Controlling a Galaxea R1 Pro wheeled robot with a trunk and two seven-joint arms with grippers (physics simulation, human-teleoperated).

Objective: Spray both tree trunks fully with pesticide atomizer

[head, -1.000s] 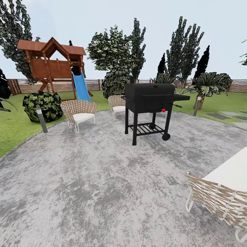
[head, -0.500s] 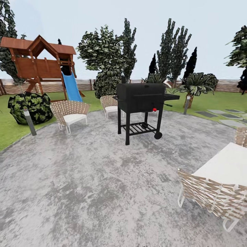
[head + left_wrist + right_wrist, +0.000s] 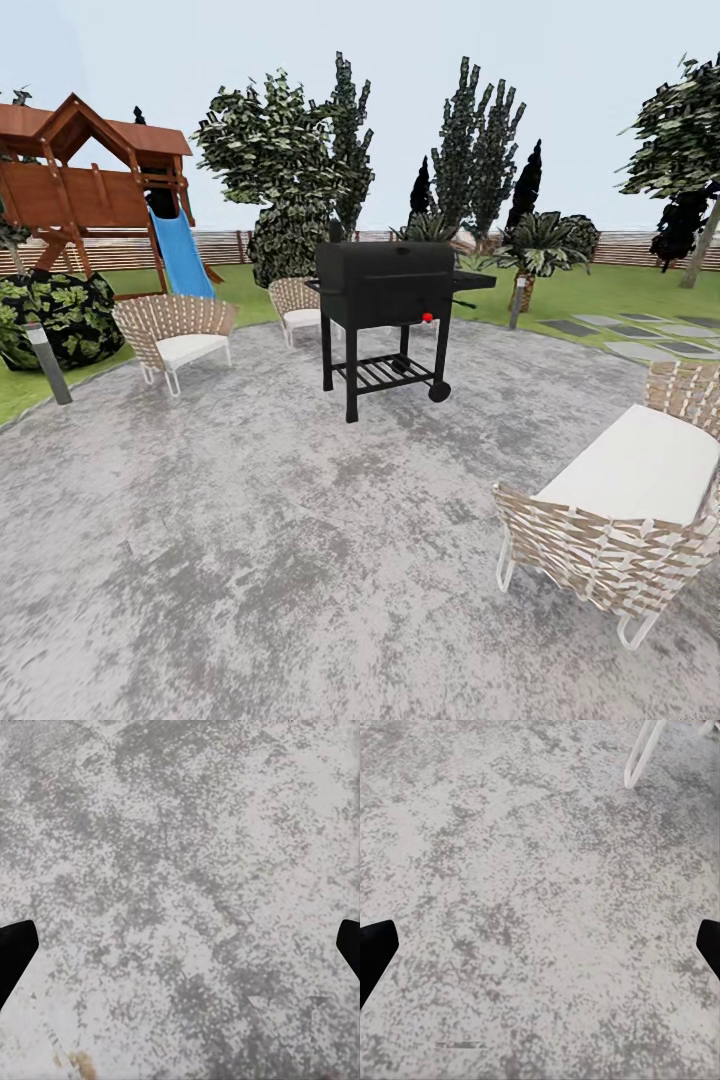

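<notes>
Patio (image 3: 250, 560): mottled grey paving, rounded edge, lawn (image 3: 600, 295) beyond it.

Barbecue grill (image 3: 385, 285): black, boxy, on four legs with a slatted lower shelf and one wheel showing; a red knob on its front. Stands upright near the middle of the patio, square in the forward line of sight.

Wicker chair (image 3: 175, 330): white cushion, left of the grill. Second wicker chair (image 3: 297, 303) just behind the grill's left side, partly hidden by it.

Wicker sofa (image 3: 620, 510): woven back, white cushion, white tube legs; near right, closest piece of furniture.

Playhouse (image 3: 85, 190): brown timber, pitched roof, with a blue slide (image 3: 182, 255), far left on the grass. Dark leafy bush (image 3: 55, 315) before it, and a short grey post light (image 3: 48, 362) at the patio edge.

Fence (image 3: 225, 245): brown horizontal slats along the far boundary.

Stepping slabs (image 3: 640, 335): grey flat stones in grass, far right.

Tree (image 3: 690, 150): leafy crown on a thin leaning trunk, right margin. Small palm (image 3: 535, 250) and dark narrow conifers behind the grill.

Pesticide atomizer: I cannot pick it out anywhere from here.

Left claw (image 3: 180, 945): two black fingertips at opposite edges of the left wrist view, wide apart, holding nothing, over bare paving.

Right claw (image 3: 540, 945): likewise spread wide and empty, over paving; a white tube leg (image 3: 641, 754) lies ahead of it.
</notes>
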